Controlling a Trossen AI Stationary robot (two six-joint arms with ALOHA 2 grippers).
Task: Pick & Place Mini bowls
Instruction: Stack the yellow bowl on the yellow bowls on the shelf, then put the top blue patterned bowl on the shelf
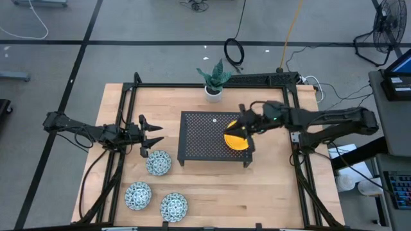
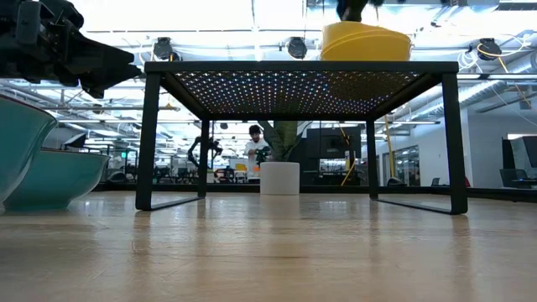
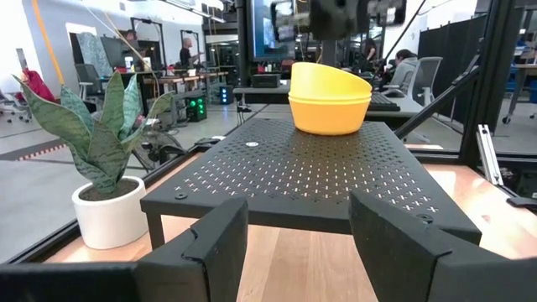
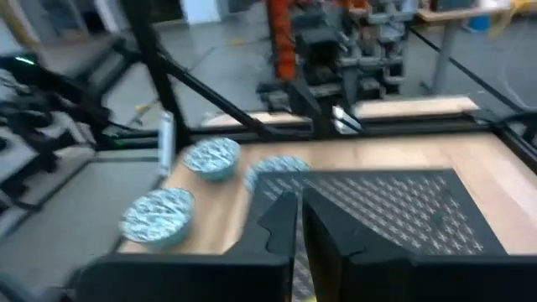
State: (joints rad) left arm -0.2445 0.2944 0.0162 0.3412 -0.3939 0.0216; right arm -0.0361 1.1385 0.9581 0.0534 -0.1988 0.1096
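Black perforated stand (image 1: 209, 131) (mid-table), potted plant (image 1: 214, 79) behind

The floor (image 1: 128, 58) around the wooden table (image 1: 212, 186) is grey, with dark lines and some cables (image 1: 234, 51) on it. A fan (image 1: 388, 29) stands in the corner. Behind the table the room is wide and open, with desks (image 3: 189, 80), office chairs (image 3: 424, 75), monitors and bright ceiling lights (image 2: 168, 17). A person (image 2: 254, 147) sits far behind.
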